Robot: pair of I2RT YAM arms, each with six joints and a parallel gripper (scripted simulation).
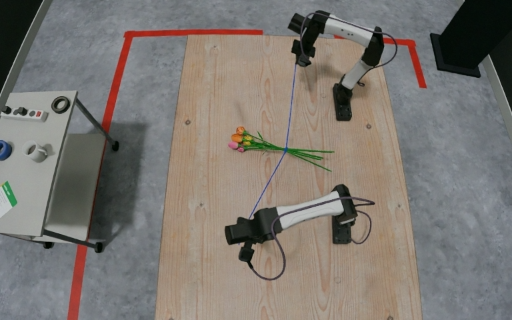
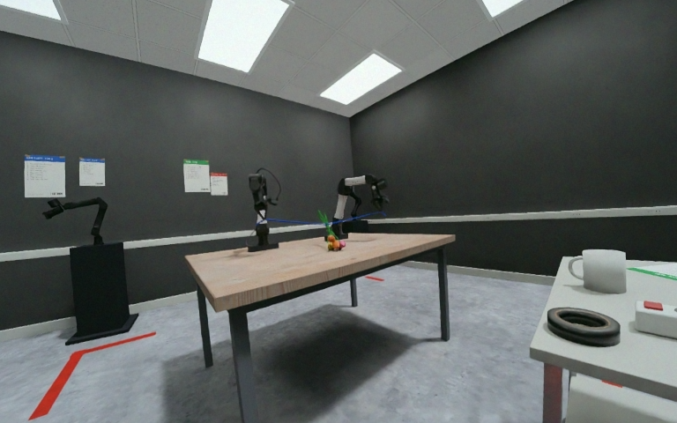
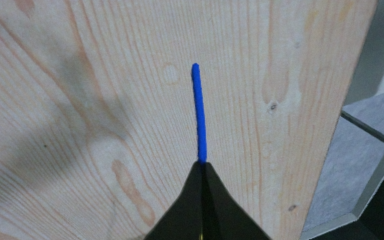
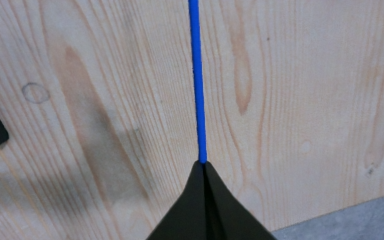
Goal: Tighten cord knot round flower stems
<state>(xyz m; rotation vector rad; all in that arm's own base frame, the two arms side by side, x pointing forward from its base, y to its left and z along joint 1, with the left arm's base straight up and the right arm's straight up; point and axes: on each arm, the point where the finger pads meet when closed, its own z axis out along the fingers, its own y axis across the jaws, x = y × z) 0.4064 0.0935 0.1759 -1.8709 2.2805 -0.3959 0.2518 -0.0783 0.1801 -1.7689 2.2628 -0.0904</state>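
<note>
Flower stems (image 1: 307, 152) (image 2: 325, 219) cross at the blue knot (image 1: 285, 149) above the wooden table (image 1: 211, 271) (image 2: 279, 264), between the two grippers and well apart from both. In the top view the orange, yellow and pink blooms (image 1: 237, 138) (image 2: 334, 243) gather at the left, the knot sits further right, and the cut ends fan out beyond it. The exterior view shows the bunch tilted, blooms low near the tabletop and stem ends higher; whether every stem lies inside the knot cannot be told

Toward the lower left of the top view, the left gripper (image 1: 243, 231) (image 2: 383, 209) (image 3: 201, 170) is closed, pinching the blue cord (image 1: 291, 105) (image 2: 294, 221) (image 3: 199, 110) (image 4: 198, 80) at its fingertips, with a short tail reaching past them. The left arm (image 1: 309, 211) (image 2: 355, 181) stretches out from its base, wrist bent down over the table

Further right and at the top, the right gripper (image 1: 296, 63) (image 2: 264, 218) (image 4: 201, 169) is closed too, with cord between its fingertips. The right arm (image 1: 349, 32) (image 2: 258, 187) arches with its elbow bent and its wrist angled down. Both runs of cord between knot and grippers look nearly straight
</note>
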